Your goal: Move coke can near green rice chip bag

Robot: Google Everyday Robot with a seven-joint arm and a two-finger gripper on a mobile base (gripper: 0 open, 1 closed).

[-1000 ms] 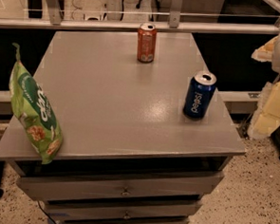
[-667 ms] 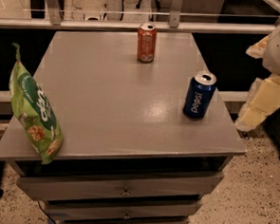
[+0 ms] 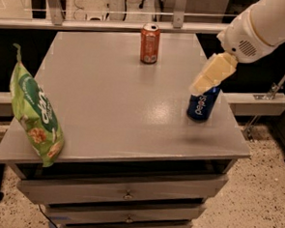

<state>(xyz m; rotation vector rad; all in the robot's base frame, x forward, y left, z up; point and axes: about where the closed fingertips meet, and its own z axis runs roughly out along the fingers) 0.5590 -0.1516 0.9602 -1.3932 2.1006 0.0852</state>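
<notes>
1. I take the blue Pepsi can (image 3: 202, 102) as my landmark. It stands upright near the right-hand edge of the counter (image 3: 109, 104), as the camera sees it.
2. The claw (image 3: 210, 76), a cream-coloured block at the end of the white arm (image 3: 269, 24), hangs in front of the Pepsi can's top and hides it. The claw is apart, but I cannot tell whether it touches that can.
3. I judge the claw is there only in passing. The arm enters from the Pepsi can's side of the counter, and its way to the task's can runs over this one.
4. The coke can (image 3: 149, 44) stands upright and untouched, well apart from the Pepsi can. It is farther back and to the camera's left of it, close to the counter's far edge.
5. The coke can is small and red-orange, with pale lettering down its side and a silver top.
6. The green rice chip bag (image 3: 36, 114) lies far across the counter from the Pepsi can, at the opposite near corner, with its lower end drooping over the front edge. It is puffy and bright green, with white lettering and pictured chips.
7. By my reading, the arm is already on its way.
</notes>
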